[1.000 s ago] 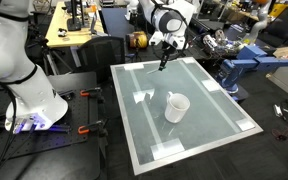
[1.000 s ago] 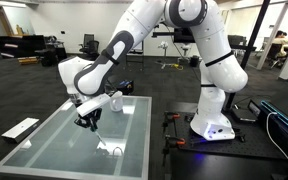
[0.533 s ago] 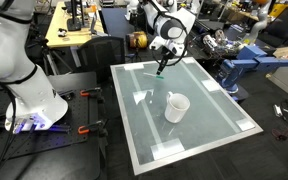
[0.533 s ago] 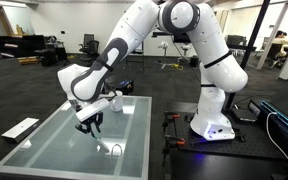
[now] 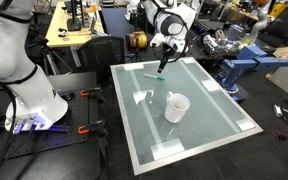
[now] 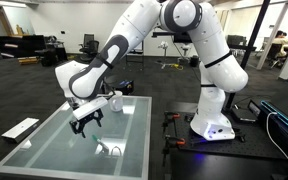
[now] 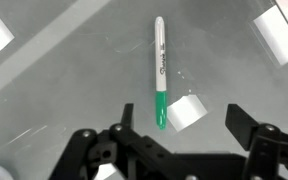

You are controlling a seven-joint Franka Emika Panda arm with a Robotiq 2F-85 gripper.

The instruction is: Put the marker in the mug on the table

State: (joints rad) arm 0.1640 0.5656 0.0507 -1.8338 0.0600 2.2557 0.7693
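Wrist view: the marker (image 7: 160,75) lies flat on the worktop (image 7: 74,80), running from 12 o'clock to 6 o'clock. It has a white barrel, and its green cap is at the 6 o'clock end. The tool (image 7: 181,118) has its 2 fingers spread wide apart and grips nothing. The green cap reaches into the gap between them, closer to the finger on the 9 o'clock side. A piece of white tape (image 7: 187,112) sits just beside the cap at its 3 o'clock.

In an exterior view the tool (image 5: 162,64) points down over the far part of the pale worktop (image 5: 214,120), and the marker (image 5: 155,75) shows as a short teal streak just below it. The white mug (image 5: 176,106) stands upright at about 5 o'clock from the tool, well apart from the marker. In an exterior view from the opposite side, the tool (image 6: 84,120) hangs close over the worktop (image 6: 44,140), with the mug (image 6: 109,149) at its 2 o'clock.
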